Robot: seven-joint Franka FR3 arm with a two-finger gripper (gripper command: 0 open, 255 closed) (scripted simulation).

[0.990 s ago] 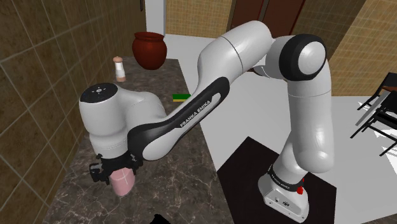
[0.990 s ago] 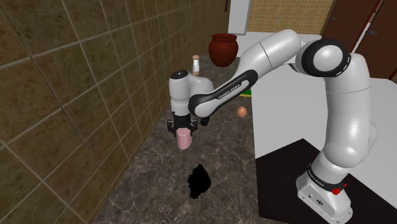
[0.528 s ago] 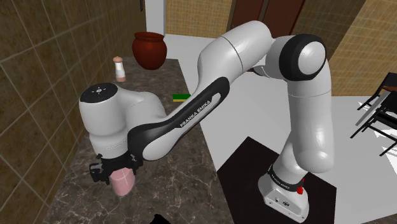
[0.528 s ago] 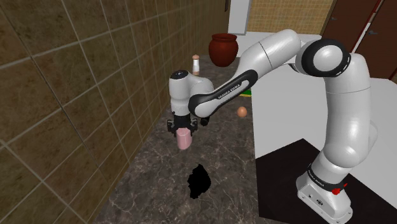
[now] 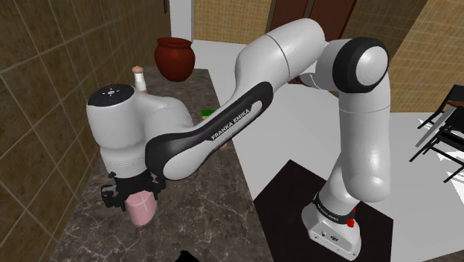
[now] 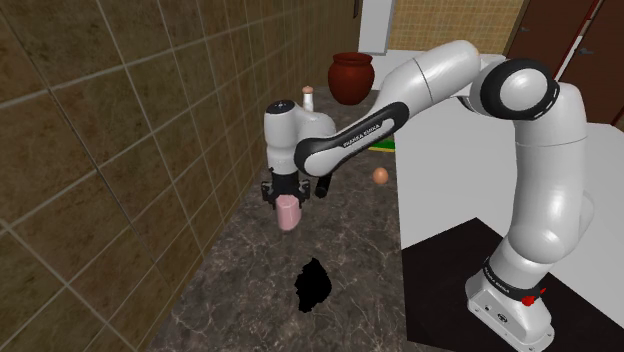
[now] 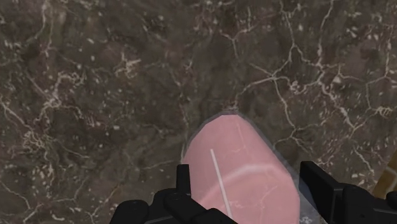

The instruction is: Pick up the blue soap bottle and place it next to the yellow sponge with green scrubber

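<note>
**Shoulder view.** The gripper [image 5: 136,198] is clenched on the bottle [image 5: 142,214], which is drawn pink here, not blue. The bottle hangs under the hand and seems clear of the dark counter [image 5: 216,193]. The sponge [image 5: 205,114] is a green-and-yellow sliver at about one o'clock from the bottle, well apart and partly behind the forearm. For a good carry, I would keep the squeeze firm and the bottle upright, and travel high enough to clear the counter on the way toward one o'clock.

**Second exterior view.** The bottle [image 6: 289,216] hangs from the gripper [image 6: 288,198] near the tiled wall [image 6: 120,150]. The sponge [image 6: 381,146] lies at about two o'clock from it, by the counter's edge. A small brown egg-shaped thing [image 6: 380,175] sits near the sponge, at its six o'clock. The bottle should go down beside the sponge without landing on it or knocking the egg-shaped thing. A round reddish-brown pot [image 6: 351,76] stands at the back.

**Wrist view.** The fingers [image 7: 184,184] clasp the bottle [image 7: 235,159] from both sides. It is a smooth, rounded cylinder, pink within a faint clear skin, and probably slick. The counter [image 7: 95,95] looks like dark marble with pale veins, flat and hard, so a gentle lowering is wise.
</note>
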